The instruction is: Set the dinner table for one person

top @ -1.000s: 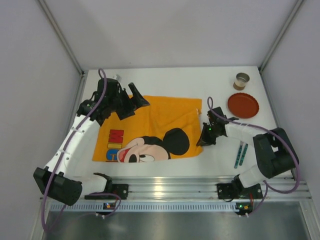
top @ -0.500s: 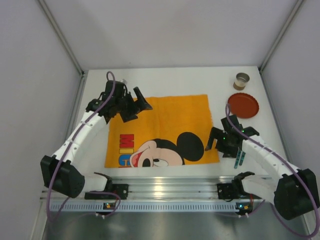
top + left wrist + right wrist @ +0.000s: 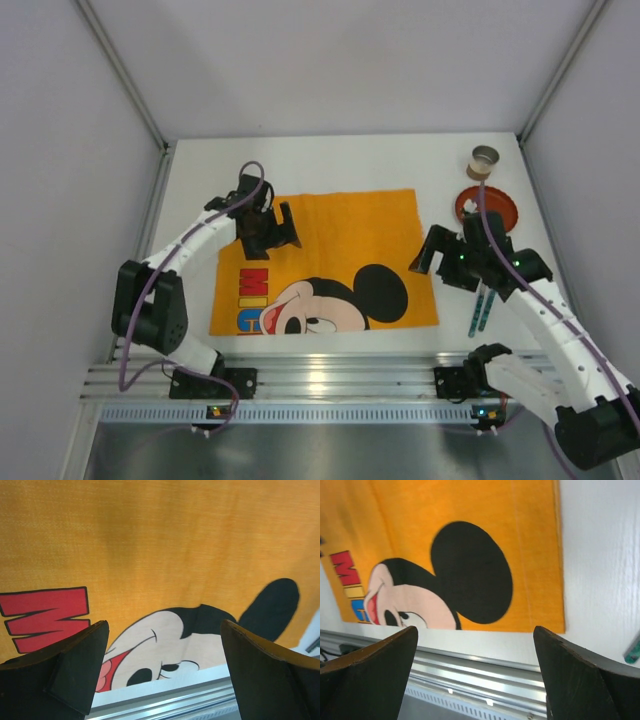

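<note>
Placemat (image 3: 340, 240) lies flat mid dinner table (image 3: 330, 165), by the near rail, likely as the base layer. Left gripper (image 3: 162, 630) and right gripper (image 3: 475, 635) hover over it, jaws wide, empty. Plate (image 3: 500, 203), cup (image 3: 484, 160) and cutlery (image 3: 481, 310) sit to the right, likely next.

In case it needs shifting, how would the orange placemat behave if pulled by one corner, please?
The placemat looks like thin woven cloth, so it would probably flop and bunch. Lying flat on the smooth table, it likely slides easily.
</note>
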Controlling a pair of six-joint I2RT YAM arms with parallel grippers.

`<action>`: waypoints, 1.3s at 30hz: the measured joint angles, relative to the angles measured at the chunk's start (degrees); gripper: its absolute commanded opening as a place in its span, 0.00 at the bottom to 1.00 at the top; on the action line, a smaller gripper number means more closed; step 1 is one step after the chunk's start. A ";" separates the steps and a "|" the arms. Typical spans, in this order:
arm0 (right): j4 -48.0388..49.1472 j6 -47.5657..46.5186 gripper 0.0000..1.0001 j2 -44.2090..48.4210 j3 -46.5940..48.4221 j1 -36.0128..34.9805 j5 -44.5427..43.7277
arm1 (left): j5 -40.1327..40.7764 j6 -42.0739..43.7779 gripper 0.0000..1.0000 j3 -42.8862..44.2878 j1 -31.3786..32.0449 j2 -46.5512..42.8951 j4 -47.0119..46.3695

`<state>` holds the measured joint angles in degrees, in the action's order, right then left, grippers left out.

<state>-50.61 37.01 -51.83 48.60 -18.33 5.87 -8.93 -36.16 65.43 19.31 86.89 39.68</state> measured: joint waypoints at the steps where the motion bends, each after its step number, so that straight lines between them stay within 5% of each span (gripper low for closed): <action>1: 0.96 -0.22 1.00 -0.35 0.96 0.00 1.03 | 0.31 0.39 0.99 0.00 0.04 2.08 -0.15; 3: 3.82 -0.87 1.00 -2.40 2.62 0.02 4.09 | 1.01 0.79 0.98 0.00 0.28 5.44 -0.15; 5: 7.85 -0.94 0.90 -5.97 3.82 0.02 7.96 | 1.36 1.03 0.98 0.00 0.50 7.93 -0.11; 8: 15.39 -0.52 0.47 -16.41 6.21 0.02 14.88 | 1.38 1.38 0.98 0.00 0.63 8.90 -0.07; 9: 18.25 -0.11 0.22 -20.59 7.10 0.00 16.81 | 1.36 1.42 0.99 0.02 0.63 8.90 -0.07; 11: 21.51 0.33 0.00 -28.94 9.14 -0.02 19.87 | 1.38 1.42 0.99 0.04 0.63 8.87 -0.09; 16: 24.17 1.05 0.00 -45.13 15.56 -0.26 23.15 | 1.99 1.46 0.98 0.11 0.63 8.57 0.46; 27: 26.08 -0.92 0.00 -62.03 24.70 -0.17 23.67 | 5.27 2.78 0.98 -1.29 0.50 1.81 2.56; 39: 26.25 -2.49 0.00 -65.05 25.29 5.90 25.92 | 6.91 4.42 0.98 -1.51 -2.73 -2.23 4.83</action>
<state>-24.36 34.52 -116.88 73.89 -12.43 31.79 -2.02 -31.75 63.92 16.58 84.66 44.51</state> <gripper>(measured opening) 0.004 0.985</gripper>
